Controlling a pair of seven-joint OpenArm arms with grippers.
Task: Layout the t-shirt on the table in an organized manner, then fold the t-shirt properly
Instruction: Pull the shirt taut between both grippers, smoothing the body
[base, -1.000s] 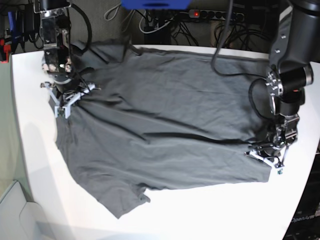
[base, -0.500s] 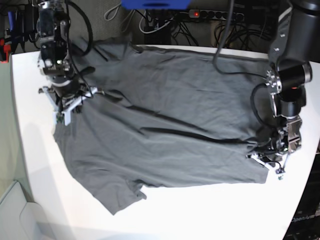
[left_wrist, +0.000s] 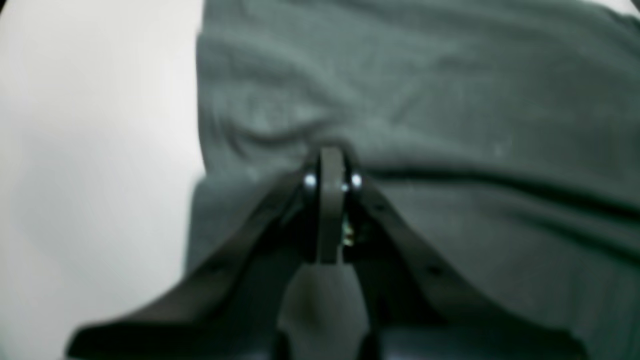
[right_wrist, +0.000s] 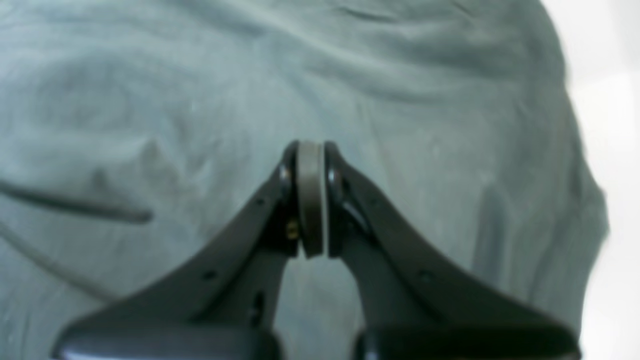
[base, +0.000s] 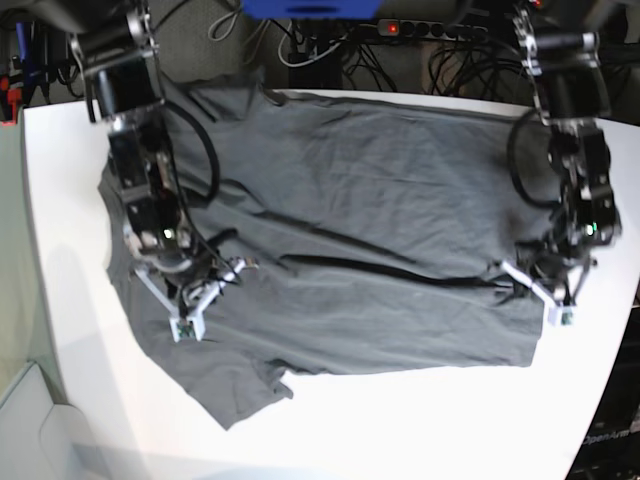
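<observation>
While the t-shirt (base: 340, 230) is spread face-down-or-up (which cannot be told) across the table (base: 420, 430), it is not yet flat: a long dark crease is seen running across its middle, and the near corner is bunched into a small flap. The cloth is judged to be in the laying-out stage, with folding not yet begun.

The right gripper (base: 190, 300) is placed low over the shirt's body on the base view's left side. In its wrist view the right gripper (right_wrist: 310, 150) is shown with its jaws drawn together, pad to pad. Whether a pinch of fabric is caught between them cannot be told, since grey cloth lies smooth beneath the tips and no raised tuck is visible.

The left gripper (base: 545, 290) is set at the shirt's edge on the base view's right side, where the long crease ends. In its wrist view the left gripper (left_wrist: 327, 160) is likewise seen closed, and a fold of fabric is gathered up right at its tips, so a hold on the shirt's edge is judged likely. The white table is exposed just beside it.

The two tools are placed well apart, probably so that the cloth between them can be tensioned and the crease drawn out.
</observation>
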